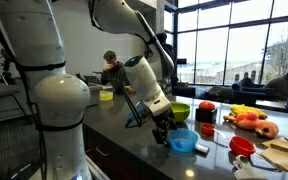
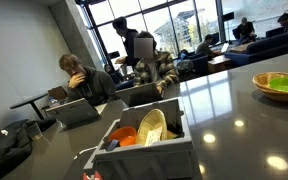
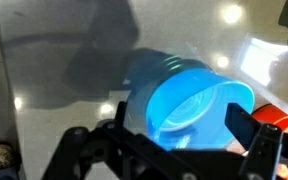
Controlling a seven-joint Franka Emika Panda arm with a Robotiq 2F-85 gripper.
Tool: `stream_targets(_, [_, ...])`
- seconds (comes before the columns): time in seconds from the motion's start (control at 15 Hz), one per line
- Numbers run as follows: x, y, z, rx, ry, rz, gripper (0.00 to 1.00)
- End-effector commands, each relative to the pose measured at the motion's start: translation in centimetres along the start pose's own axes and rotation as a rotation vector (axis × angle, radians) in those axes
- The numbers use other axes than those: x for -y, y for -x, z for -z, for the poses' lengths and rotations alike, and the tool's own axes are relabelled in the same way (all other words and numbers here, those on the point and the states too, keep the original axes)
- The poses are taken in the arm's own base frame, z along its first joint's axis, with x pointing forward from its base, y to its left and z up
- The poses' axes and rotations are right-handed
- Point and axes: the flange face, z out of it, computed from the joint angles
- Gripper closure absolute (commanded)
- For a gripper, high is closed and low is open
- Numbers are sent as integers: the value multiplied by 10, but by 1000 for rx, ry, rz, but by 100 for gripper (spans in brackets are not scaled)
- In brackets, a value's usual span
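A blue plastic cup (image 3: 196, 105) fills the wrist view, its open mouth turned up toward the camera on the dark glossy counter (image 3: 54, 90). My gripper (image 3: 184, 128) is open right over it, one dark finger (image 3: 250, 126) at the cup's right rim and the other at its left side. No squeeze on the cup shows. In an exterior view the gripper (image 1: 167, 132) hangs low over the counter, just left of the blue cup (image 1: 184, 143). Nothing is held.
A green bowl (image 1: 178, 110) sits behind the cup, with red items (image 1: 207, 129), a red cup (image 1: 242, 146) and fruit (image 1: 250, 121) to its right. A grey crate (image 2: 144, 150) holding a basket and an orange bowl stands on the counter near a green bowl (image 2: 280, 83). People sit at tables behind.
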Motion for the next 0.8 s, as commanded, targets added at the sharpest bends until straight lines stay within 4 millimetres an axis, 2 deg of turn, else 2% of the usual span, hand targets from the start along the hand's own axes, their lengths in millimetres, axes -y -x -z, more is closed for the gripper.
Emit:
stream_targets(0.0, [17,26,8,14,-4,119,0])
stream_targets(0.27, [48,86,16,61,-23,340,0])
stream_targets(0.4, [59,113,9,105,-48,418,0])
stream_targets(0.53, [65,127,2,142,-74,460,0])
stream_targets(0.73, [63,133,-11,181,-82,487,0])
